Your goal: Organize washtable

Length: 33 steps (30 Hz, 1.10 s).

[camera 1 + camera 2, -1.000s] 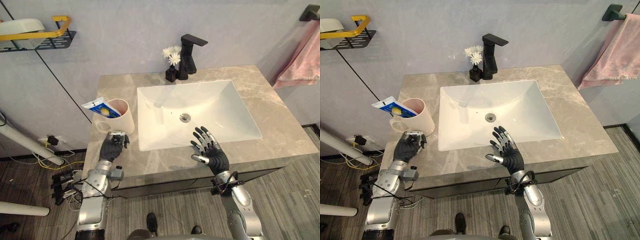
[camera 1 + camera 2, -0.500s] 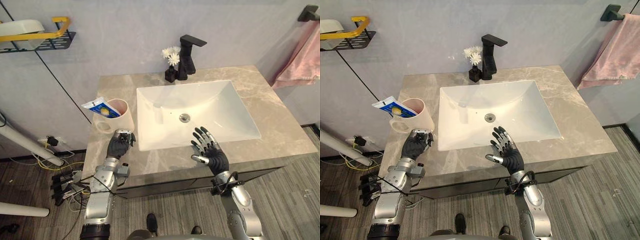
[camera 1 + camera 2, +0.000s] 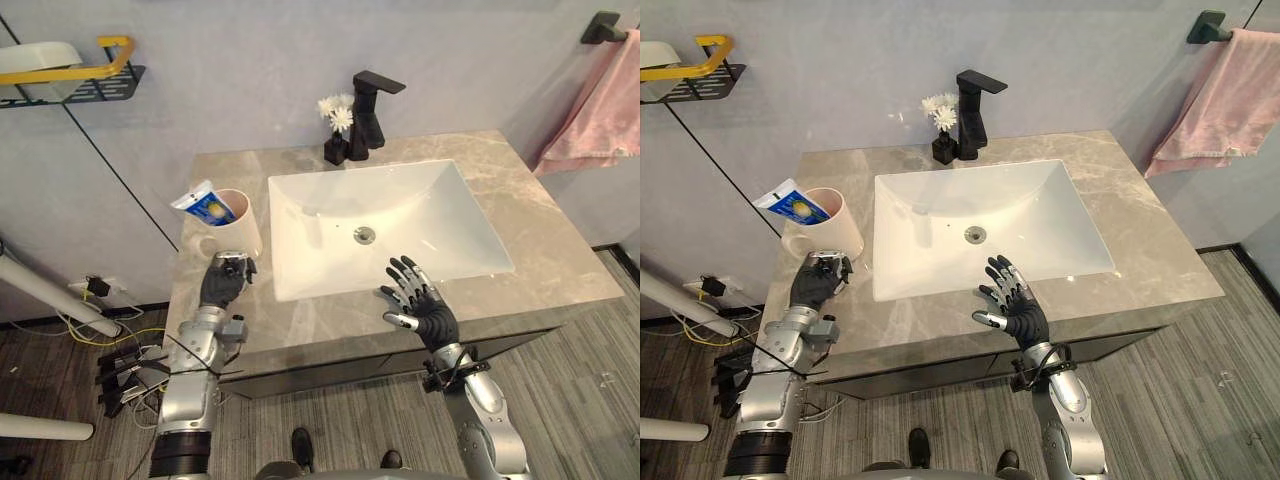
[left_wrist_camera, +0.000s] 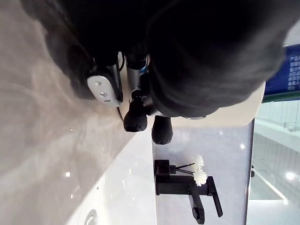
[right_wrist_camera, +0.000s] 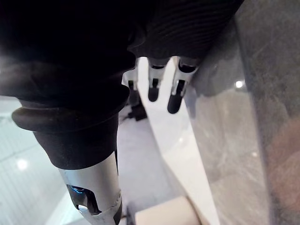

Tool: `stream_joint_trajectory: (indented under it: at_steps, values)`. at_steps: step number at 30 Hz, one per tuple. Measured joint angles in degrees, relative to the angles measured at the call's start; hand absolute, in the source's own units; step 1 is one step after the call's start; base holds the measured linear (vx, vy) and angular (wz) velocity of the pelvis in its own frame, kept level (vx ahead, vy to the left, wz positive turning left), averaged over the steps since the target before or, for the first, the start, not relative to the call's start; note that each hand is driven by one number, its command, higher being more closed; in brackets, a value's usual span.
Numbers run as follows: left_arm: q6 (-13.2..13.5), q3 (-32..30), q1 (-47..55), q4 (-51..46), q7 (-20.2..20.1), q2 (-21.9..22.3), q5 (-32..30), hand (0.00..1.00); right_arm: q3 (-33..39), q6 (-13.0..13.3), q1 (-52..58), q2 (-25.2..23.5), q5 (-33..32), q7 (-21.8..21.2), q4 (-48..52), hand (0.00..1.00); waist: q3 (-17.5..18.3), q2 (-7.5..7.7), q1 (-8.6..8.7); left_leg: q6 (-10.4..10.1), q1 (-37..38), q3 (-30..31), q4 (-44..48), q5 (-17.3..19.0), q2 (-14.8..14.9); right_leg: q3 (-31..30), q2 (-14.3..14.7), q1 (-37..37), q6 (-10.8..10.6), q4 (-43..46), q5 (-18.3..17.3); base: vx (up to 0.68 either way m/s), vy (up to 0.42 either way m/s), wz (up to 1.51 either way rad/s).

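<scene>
at ten o'clock of the scene a wall shelf (image 3: 95,85) with a yellow rail hangs well apart from the counter (image 3: 560,250). the task's things sit at nine o'clock of the basin (image 3: 400,205): a pale pink cup (image 3: 243,225) standing upright on the stone, with a blue-and-white toothpaste tube (image 3: 205,203) leaning out of it toward ten o'clock. the cup's handle (image 3: 796,240) points to about seven o'clock.

our left hand (image 3: 218,288) is at six o'clock of the cup, just beside its base. its fingers are curled in, and as far as we can see they have hold of nothing. the left wrist view shows the dark tips bent with the cup's wall just past them.

at twelve o'clock of the basin stand a small black vase of white flowers (image 3: 335,135) and a black faucet (image 3: 372,110).

our right hand (image 3: 428,318) hovers at six o'clock of the basin over its front rim, fingers spread wide and empty. a pink towel (image 3: 595,110) hangs at two o'clock.

we judge the step in hand to be pushing the cup back across the counter with the closed left hand. next the left hand would need to stay curled and keep pushing the cup back toward the wall.
</scene>
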State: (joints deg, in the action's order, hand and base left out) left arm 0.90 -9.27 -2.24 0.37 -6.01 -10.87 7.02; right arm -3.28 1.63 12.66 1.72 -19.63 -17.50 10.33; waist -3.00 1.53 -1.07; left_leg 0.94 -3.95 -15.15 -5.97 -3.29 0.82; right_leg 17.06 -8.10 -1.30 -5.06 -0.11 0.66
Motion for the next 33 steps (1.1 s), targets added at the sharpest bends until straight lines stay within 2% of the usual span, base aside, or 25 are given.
stream_joint_trajectory:
  at_steps: [3,10,27,33]
  values:
    - [-0.6,-2.6,-1.4,1.3,0.1,-1.4,-0.1,1.00,0.0,0.1,0.2,0.0,0.0,-0.1,0.3,0.00,0.0,0.08,0.08,0.0,-0.5,-0.5,0.0,0.0,0.3,0.0,0.3,-0.8,0.4,-0.1,0.4,-0.03,-0.005,-0.14]
    - [-0.7,-2.8,-1.6,1.4,0.1,-1.8,-0.5,1.00,0.1,0.4,0.9,0.0,0.0,-0.2,1.0,0.00,-0.1,-0.11,0.16,-0.1,-0.8,-0.6,0.0,0.0,0.2,0.1,0.3,-1.0,0.4,-0.3,0.4,-0.01,0.000,-0.02]
    - [-1.7,-1.0,-6.5,2.3,0.3,-4.2,-0.5,1.00,-0.1,1.9,1.2,0.0,0.0,-0.2,2.5,0.00,-1.6,0.43,0.17,-0.4,-2.1,-2.6,0.0,-0.6,0.2,-1.3,0.1,-3.1,0.4,-0.3,0.4,0.00,0.005,-0.05]
    - [-2.0,0.4,-10.1,3.9,1.2,-6.3,-0.5,1.00,-0.8,2.2,1.2,0.0,-0.1,-0.2,3.6,0.00,-2.5,0.71,0.32,-0.4,-2.4,-3.6,0.0,-0.6,0.2,-2.0,0.1,-3.9,0.4,-0.4,0.4,0.01,-0.001,-0.07]
